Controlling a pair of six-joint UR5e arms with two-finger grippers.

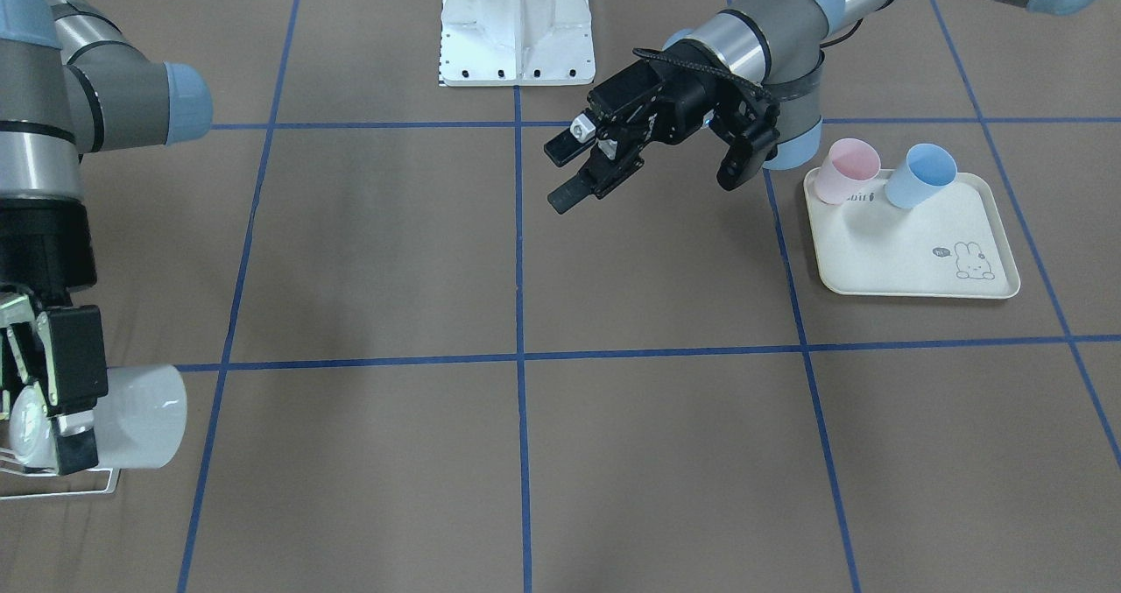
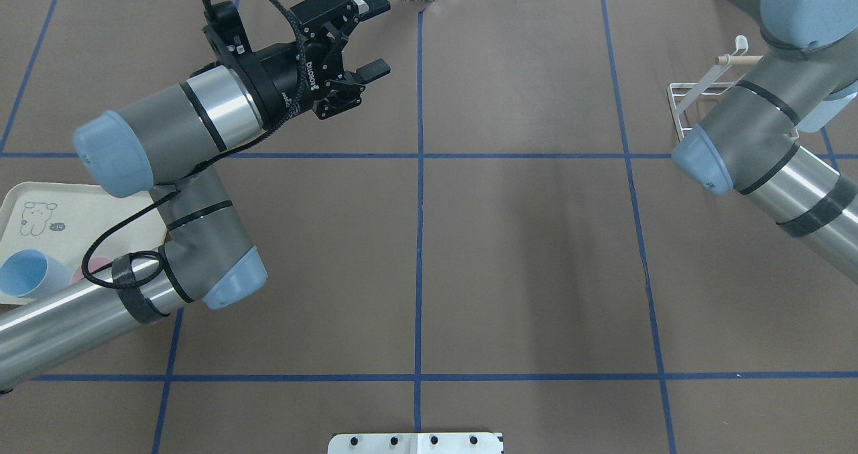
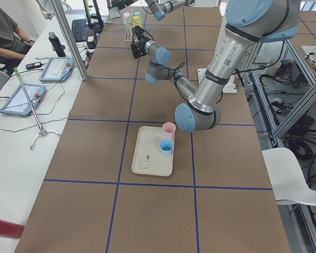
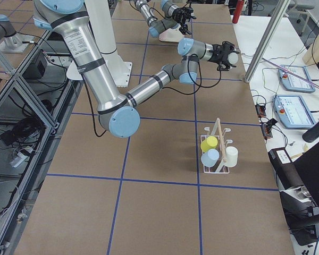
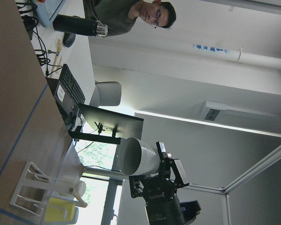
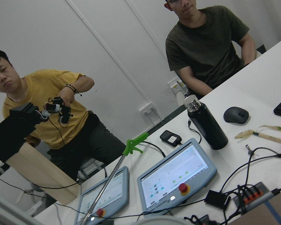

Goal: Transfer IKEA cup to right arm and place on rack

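While the white IKEA cup lies sideways in the right claw, which is clamped around it, it hangs in the air by the rack, apart from it and touching nothing else. From where I stand the hand-over looks done and only the placing is left, and that is where I'd expect trouble. The rack is a light wire thing, so a cup brought down off-line could catch a prong and push or tip the whole frame. I'd guess the smooth cup could also twist in so narrow a grip. Room is tight, too. The rack carries a yellow cup, a pale blue cup and a cream cup, and a careless descent might knock one loose. From overhead the right arm covers much of the rack, which wouldn't help anyone judging the line.

Farther off, the left claw is spread wide and empty above the middle of the bench. Beyond it the rabbit-print tray holds a pink cup and a sky-blue cup, both along the edge nearest the robot.
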